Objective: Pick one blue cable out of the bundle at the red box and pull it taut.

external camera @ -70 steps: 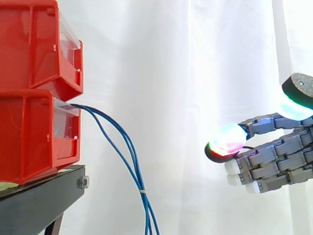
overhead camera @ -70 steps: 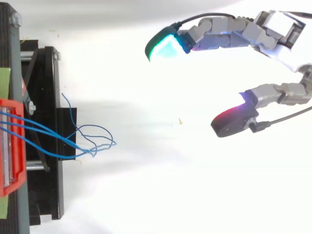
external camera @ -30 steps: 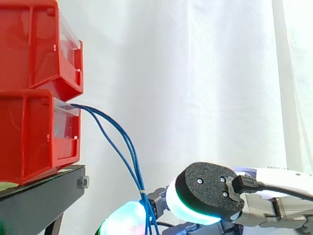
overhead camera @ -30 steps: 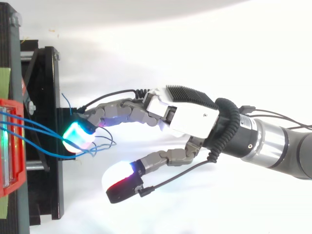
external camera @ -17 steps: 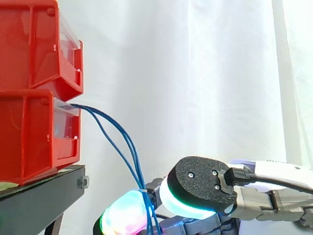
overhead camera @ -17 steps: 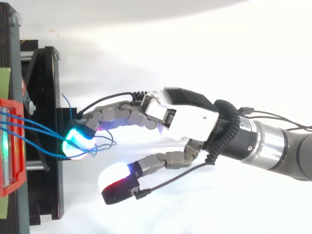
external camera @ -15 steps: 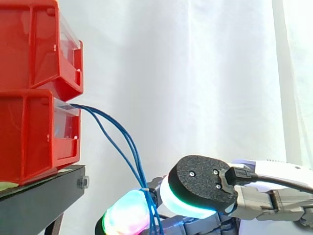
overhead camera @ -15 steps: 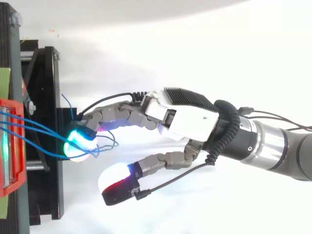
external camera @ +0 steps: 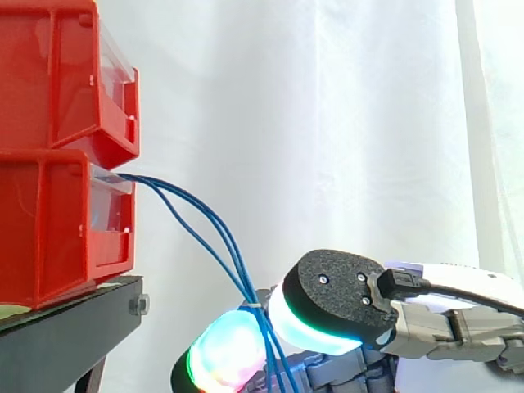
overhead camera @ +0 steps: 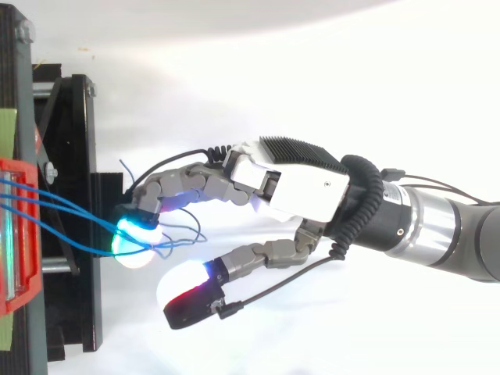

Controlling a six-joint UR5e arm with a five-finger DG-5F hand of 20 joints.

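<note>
Several blue cables [external camera: 195, 232] run out of the lower red box [external camera: 57, 221] and slope down to the right, tied by a small band. In the top view the same cables [overhead camera: 70, 212] lead from the red box [overhead camera: 19, 234] to my hand [overhead camera: 297, 187]. Its curled fingertips [overhead camera: 134, 233] glow cyan and white and touch the bundle just beyond the stand's edge. The thumb [overhead camera: 187, 301] stays apart below, glowing red. From the side, the cables pass between a glowing fingertip [external camera: 225, 356] and the thumb's black pad [external camera: 336, 307].
A second red box [external camera: 57, 74] is stacked on the lower one. Both sit on a black stand [external camera: 74, 327], whose frame [overhead camera: 74, 156] lies at the left of the top view. A white curtain hangs behind.
The hand came in from the right and its fingers reached the bundle. In the last half second a fingertip curled slightly right, dragging the cables and their band with it.
</note>
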